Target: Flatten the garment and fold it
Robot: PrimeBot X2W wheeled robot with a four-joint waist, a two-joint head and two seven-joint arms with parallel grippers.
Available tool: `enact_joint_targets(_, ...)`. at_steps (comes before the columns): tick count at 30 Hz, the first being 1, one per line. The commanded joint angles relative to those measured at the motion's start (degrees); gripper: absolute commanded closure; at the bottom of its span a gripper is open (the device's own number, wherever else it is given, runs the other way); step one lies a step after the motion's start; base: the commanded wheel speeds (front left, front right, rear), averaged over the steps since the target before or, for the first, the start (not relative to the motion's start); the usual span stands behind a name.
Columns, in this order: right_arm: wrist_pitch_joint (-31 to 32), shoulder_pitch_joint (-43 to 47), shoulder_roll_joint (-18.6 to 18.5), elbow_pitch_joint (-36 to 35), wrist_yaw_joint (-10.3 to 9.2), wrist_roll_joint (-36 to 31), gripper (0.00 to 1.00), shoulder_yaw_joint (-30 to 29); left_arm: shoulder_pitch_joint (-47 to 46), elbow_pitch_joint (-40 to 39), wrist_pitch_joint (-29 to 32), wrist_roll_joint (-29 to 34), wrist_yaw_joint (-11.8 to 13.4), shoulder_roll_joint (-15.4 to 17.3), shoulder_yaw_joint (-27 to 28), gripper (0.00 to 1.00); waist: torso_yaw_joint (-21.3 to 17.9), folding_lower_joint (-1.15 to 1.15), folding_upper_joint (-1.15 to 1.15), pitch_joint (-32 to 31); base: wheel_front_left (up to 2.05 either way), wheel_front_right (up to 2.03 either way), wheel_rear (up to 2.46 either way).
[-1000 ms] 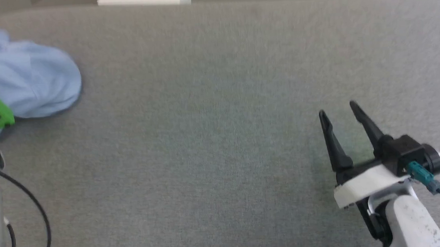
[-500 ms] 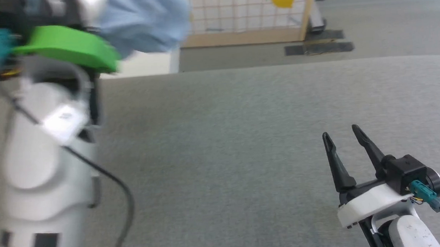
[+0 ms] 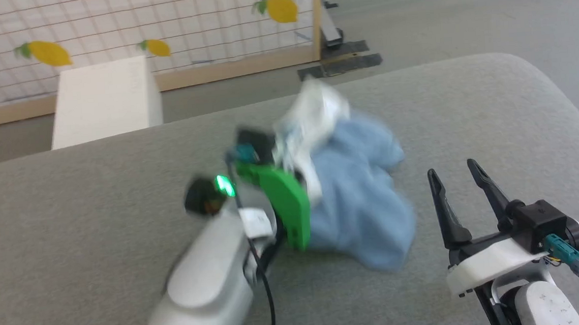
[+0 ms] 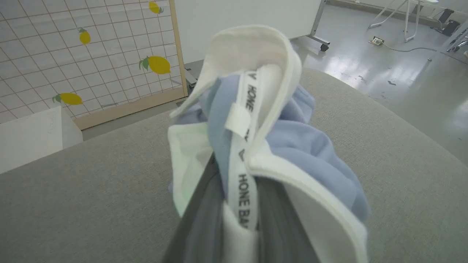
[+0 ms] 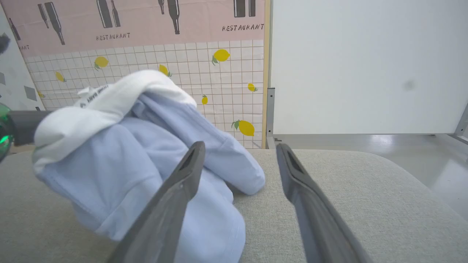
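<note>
A: Where is the shirt (image 3: pixel 358 203)?
B: It hangs in a crumpled bunch over the grey table (image 3: pixel 93 196), a little right of the middle. The lower part hangs in the air, and the white collar (image 4: pixel 252 47) is lifted up.
A: What holds the collar?
B: The left gripper (image 4: pixel 234 190). Its two fingers are almost closed and they pinch the collar.
A: And the right gripper (image 3: pixel 450 169)?
B: It is wide open and it holds nothing. It hovers over the table near the shirt, on the right side of it.
A: What stands behind the table?
B: A white box (image 3: pixel 104 99) and a screen (image 3: pixel 183 27) with yellow lemons.
</note>
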Motion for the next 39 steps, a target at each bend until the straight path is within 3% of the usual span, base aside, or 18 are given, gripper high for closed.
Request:
enact_joint_targets(1, 0.21, 0.58, 0.04, -0.28, -0.1, 0.1, 0.0, 0.04, 1.64, 1.88, 2.49, -1.35, -0.4, -0.11, -0.99, 1.0, -2.38, 0.0, 0.0, 0.79, 0.0, 0.0, 0.0)
enact_joint_targets(7, 0.43, 0.93, 0.04, -0.31, -0.1, 0.04, 0.0, -0.15, 6.12, 8.78, 14.8, -3.28, -0.98, -0.35, -5.5, 1.0, -2.9, 0.0, 0.0, 1.34, 0.0, 0.0, 0.0)
enact_joint_targets(9, 0.57, 1.19, 0.04, -0.26, -0.1, -0.02, 0.0, -0.24, 6.93, 8.62, 15.58, -3.73, -0.26, -0.37, -5.44, 0.04, -2.46, 0.0, 0.0, 1.27, 0.0, 0.0, 0.0)
enact_joint_targets(10, 0.66, 1.32, 0.04, -0.25, -0.1, -0.09, 0.0, -0.25, 7.38, 7.87, 14.34, -4.15, 0.48, -0.38, -4.65, 0.0, -2.05, 0.0, 0.0, 1.15, 0.0, 0.0, 0.0)
enact_joint_targets(13, 0.85, 1.58, 0.04, -0.33, -0.1, -0.24, 0.0, -0.28, 8.55, 4.67, 8.32, -4.61, 1.97, -0.21, -2.33, 0.0, -0.79, 0.0, 0.0, 0.67, 0.0, 0.0, 0.0)
enact_joint_targets(17, 1.18, 1.81, 0.04, -0.66, -0.1, -0.59, 0.0, -0.11, 10.83, -1.21, -4.25, -4.64, 4.29, 0.74, 2.29, 0.0, 1.13, 0.0, 0.0, -0.22, 0.0, 0.0, 0.0)
enact_joint_targets(22, 1.65, 2.31, 0.04, -1.42, -0.1, -1.06, 0.0, -0.75, 15.45, -8.61, -18.39, -2.56, 8.57, 3.89, 7.57, 0.0, 4.16, 0.0, 0.0, -0.83, 0.0, 0.0, 0.0)
enact_joint_targets(24, 1.86, 2.52, 0.04, -1.6, -0.1, -1.21, 0.0, -0.87, 17.85, -11.28, -21.43, -2.0, 10.19, 5.04, 9.71, 0.0, 5.36, 0.0, 0.0, -0.97, 0.0, 0.0, 0.0)
enact_joint_targets(31, 3.36, 3.22, 0.04, -1.65, -0.1, -0.92, 0.0, -3.23, 26.88, -20.19, -23.57, 1.93, 13.27, 7.1, 17.33, 0.0, 9.37, 0.0, 0.0, -0.8, 0.0, 0.0, 0.0)
enact_joint_targets(39, 11.36, -0.04, 0.04, 2.64, -0.1, 2.48, 0.0, -12.47, 32.97, -27.48, -23.6, 9.71, 10.66, 4.44, 24.55, 0.0, 13.52, 0.0, 0.0, 1.5, 0.0, 0.0, 0.0)
